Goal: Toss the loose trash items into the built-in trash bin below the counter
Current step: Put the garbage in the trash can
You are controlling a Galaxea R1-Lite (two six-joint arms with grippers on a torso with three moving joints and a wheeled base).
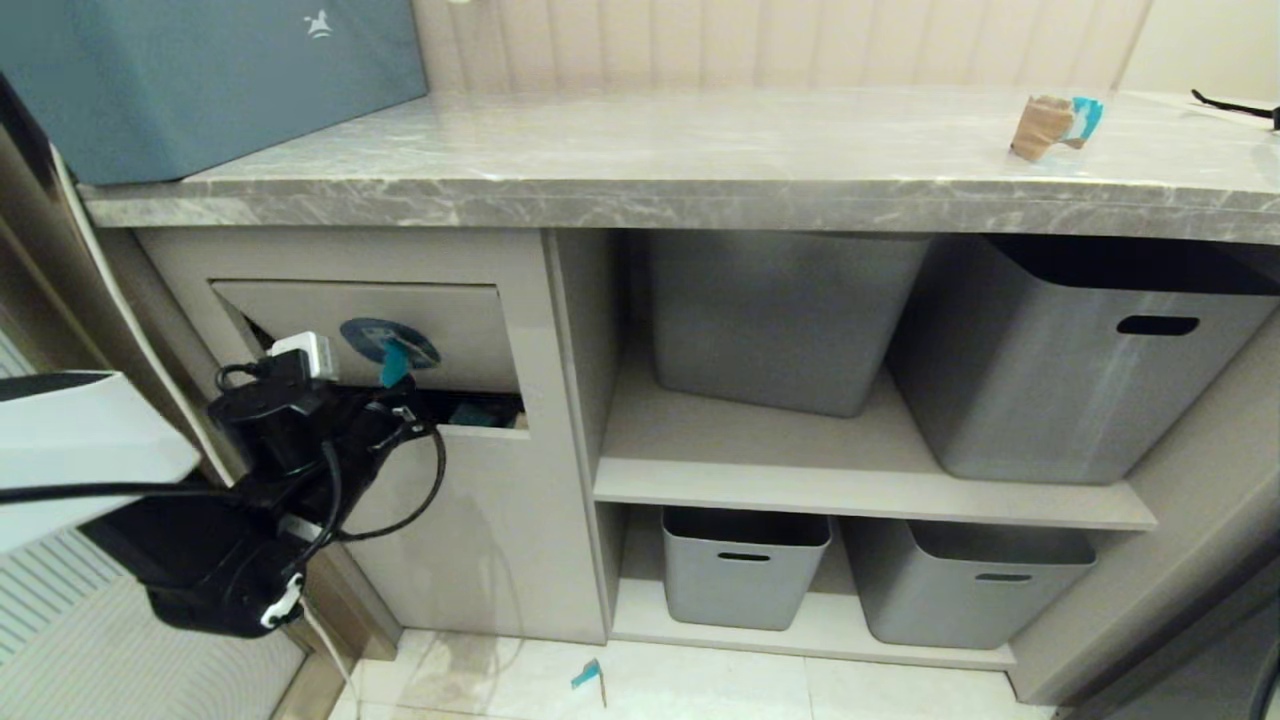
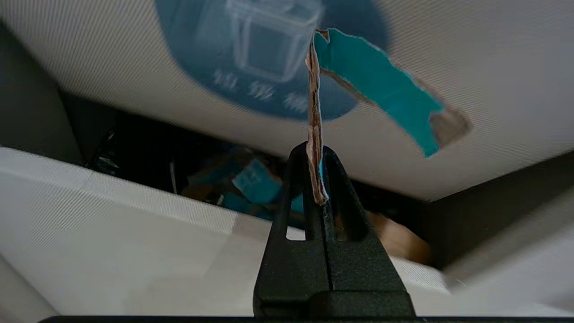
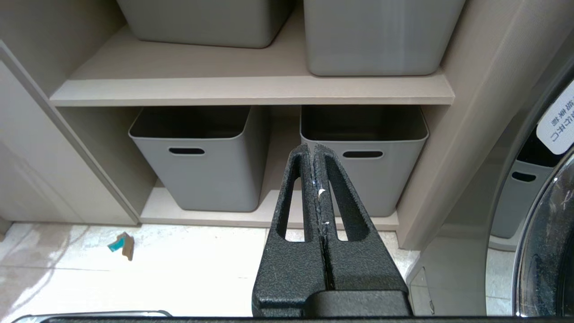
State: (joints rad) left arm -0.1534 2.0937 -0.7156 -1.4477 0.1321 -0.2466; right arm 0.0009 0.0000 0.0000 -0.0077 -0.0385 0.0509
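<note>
My left gripper point(image 1: 395, 385) point(image 2: 315, 154) is shut on a flat scrap of tan cardboard with a turquoise paper strip point(image 2: 381, 85) point(image 1: 393, 365). It holds the scrap right in front of the built-in trash bin's flap point(image 1: 450, 320) point(image 2: 471, 67), by the round blue sticker point(image 1: 375, 340) point(image 2: 251, 54). The flap is pushed in, and a dark gap point(image 1: 480, 410) point(image 2: 148, 157) shows beneath it with other scraps point(image 2: 255, 181) inside. Another trash item point(image 1: 1055, 125) lies on the grey marble counter point(image 1: 620, 150) at the right. A small scrap point(image 1: 588, 676) point(image 3: 121, 244) lies on the floor. My right gripper point(image 3: 314, 150) is nearly shut on what looks like a thin clear sliver, low before the shelves.
A large blue-teal box point(image 1: 200, 80) stands on the counter's left end. Grey tubs point(image 1: 780, 320) point(image 1: 1080, 370) sit on the upper shelf, and two more point(image 1: 740, 565) point(image 1: 970, 580) point(image 3: 197, 157) point(image 3: 363, 154) on the lower one. A washing machine door point(image 3: 547, 224) is at the far right.
</note>
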